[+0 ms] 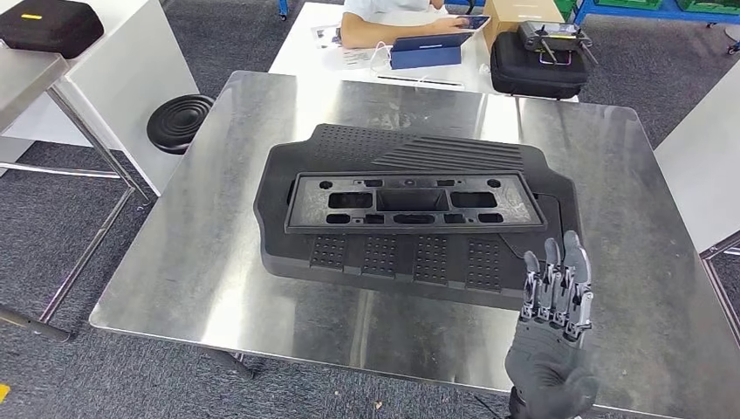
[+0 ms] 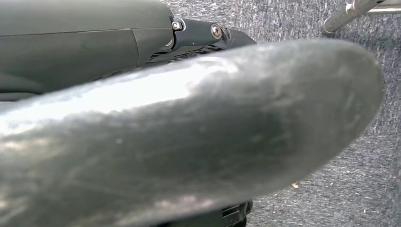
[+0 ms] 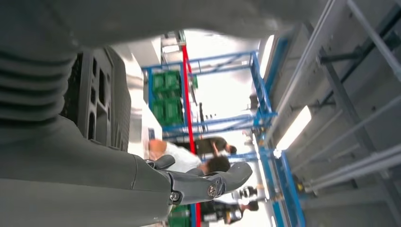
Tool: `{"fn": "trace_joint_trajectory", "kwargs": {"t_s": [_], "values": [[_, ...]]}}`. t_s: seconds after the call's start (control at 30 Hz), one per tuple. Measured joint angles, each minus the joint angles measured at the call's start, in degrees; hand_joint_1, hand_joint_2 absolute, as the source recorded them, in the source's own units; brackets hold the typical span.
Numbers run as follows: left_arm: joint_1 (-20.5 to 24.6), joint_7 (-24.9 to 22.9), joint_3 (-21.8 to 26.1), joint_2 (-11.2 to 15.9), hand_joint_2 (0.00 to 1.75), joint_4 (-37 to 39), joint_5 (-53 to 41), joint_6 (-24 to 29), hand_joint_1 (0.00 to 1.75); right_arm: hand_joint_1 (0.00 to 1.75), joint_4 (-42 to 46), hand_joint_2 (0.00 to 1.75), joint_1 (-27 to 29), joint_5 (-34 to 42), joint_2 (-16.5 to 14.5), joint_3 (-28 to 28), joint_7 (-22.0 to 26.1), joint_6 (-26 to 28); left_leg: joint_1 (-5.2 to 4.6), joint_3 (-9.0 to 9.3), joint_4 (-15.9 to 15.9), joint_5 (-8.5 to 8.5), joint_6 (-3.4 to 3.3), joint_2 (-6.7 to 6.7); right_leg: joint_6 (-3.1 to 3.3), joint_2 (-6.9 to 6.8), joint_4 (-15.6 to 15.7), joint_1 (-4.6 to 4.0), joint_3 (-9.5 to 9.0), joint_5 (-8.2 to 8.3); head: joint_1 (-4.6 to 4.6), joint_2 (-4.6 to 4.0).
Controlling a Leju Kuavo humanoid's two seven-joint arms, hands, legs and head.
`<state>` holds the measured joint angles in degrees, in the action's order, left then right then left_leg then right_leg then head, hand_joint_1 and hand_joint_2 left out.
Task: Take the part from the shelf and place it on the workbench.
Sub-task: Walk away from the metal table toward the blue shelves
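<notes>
Black moulded plastic part (image 1: pixel 410 209) lies flat mid-workbench (image 1: pixel 174 262), a wide ribbed panel with a recessed rectangular frame and cut-outs on top; already on the bench, so placing looks done or nearly so.

Handling, by judgement: rigid, fairly light for its bulk, awkward because wide; matte textured surface should grip fine; thin frame ribs and tabs look like the fragile bits; take hold by the short outer edges at 3 and 9 o'clock, or the thick front lip at 6, not the inner frame.

Right hand (image 1: pixel 554 288) is at 5 o'clock of the part, just off its near right corner, fingers straight up and close together, holding nothing; whether it touches the part I cannot tell. Left hand (image 2: pixel 189 137) hangs beside the bench over grey carpet; a blurred cover blocks the fingers, cannot tell their state.

Room: bare steel all round the part, widest at 9 and 3 o'clock; bench front edge close at 6; black round stool (image 1: pixel 179 122) at 10 o'clock off the bench; person (image 1: pixel 393 22) at a white table (image 1: pixel 305 44) at 12, with a black case (image 1: pixel 537 65) at 1.
</notes>
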<state>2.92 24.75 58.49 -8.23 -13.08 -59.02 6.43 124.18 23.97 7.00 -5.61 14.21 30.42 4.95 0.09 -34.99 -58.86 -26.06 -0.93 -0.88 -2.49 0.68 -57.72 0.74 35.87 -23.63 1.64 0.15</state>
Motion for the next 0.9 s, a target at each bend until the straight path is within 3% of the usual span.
{"fn": "trace_joint_trajectory", "kwargs": {"t_s": [0.37, 0.67, 0.73, 0.83, 0.87, 0.9], "values": [[-0.1, 0.1, 0.8, 0.1, 0.0, -0.3, -0.4, -0.1, 0.0, 0.0, 1.8, 0.0, 1.4, -2.2, -2.3, -4.0, 1.0, 0.3, 0.0, 0.02, 0.0, 0.01, 0.0, 0.01, 0.01, 0.0, 0.0, 0.0, -0.02, 0.0, 0.0, 0.0], [-0.2, 0.1, 1.3, 0.3, 0.0, -0.5, -0.3, -0.1, 0.0, 0.0, 2.4, 0.0, 1.9, -4.0, -3.4, -4.8, 1.5, 0.5, -0.3, 0.57, 0.2, -0.16, -1.11, 0.26, -0.59, 0.19, 0.2, 0.49, -0.39, -0.07, 0.04, 0.0], [-0.2, 0.1, 1.3, 0.2, 0.0, -0.5, -0.2, -0.1, 0.0, 0.0, 2.7, 0.0, 2.0, -4.1, -3.5, -4.9, 1.5, 0.5, 0.24, 1.15, 1.0, 0.23, -1.53, 0.8, -0.66, 0.17, -2.0, 0.39, 0.56, -1.45, -0.08, 0.0], [-0.2, 0.1, 1.4, 0.2, 0.0, -0.5, -0.2, -0.1, 0.0, 0.0, 2.8, 0.0, 2.0, -4.2, -3.5, -5.1, 1.6, 0.6, 0.6, 1.37, 1.2, 0.3, -1.72, 1.85, -0.57, 0.01, -12.5, 0.64, 5.5, -6.29, -0.25, 0.0], [-0.2, 0.1, 1.5, 0.1, 0.0, -0.5, -0.2, -0.1, 0.0, 0.0, 2.8, 0.0, 2.0, -4.2, -3.5, -5.2, 1.6, 0.6, 0.63, 1.34, 1.2, 0.26, -1.67, 2.26, -0.85, -0.05, -15.2, 0.81, 6.77, -7.26, -0.24, 0.0], [-0.2, 0.1, 1.5, 0.1, 0.0, -0.5, -0.2, -0.1, 0.0, 0.0, 2.8, 0.0, 2.1, -4.2, -3.5, -5.2, 1.6, 0.6, 0.71, 1.34, 1.2, 0.2, -1.55, 2.67, -1.34, -0.17, -16.0, 0.98, 6.97, -7.41, -0.23, 0.0]]}}
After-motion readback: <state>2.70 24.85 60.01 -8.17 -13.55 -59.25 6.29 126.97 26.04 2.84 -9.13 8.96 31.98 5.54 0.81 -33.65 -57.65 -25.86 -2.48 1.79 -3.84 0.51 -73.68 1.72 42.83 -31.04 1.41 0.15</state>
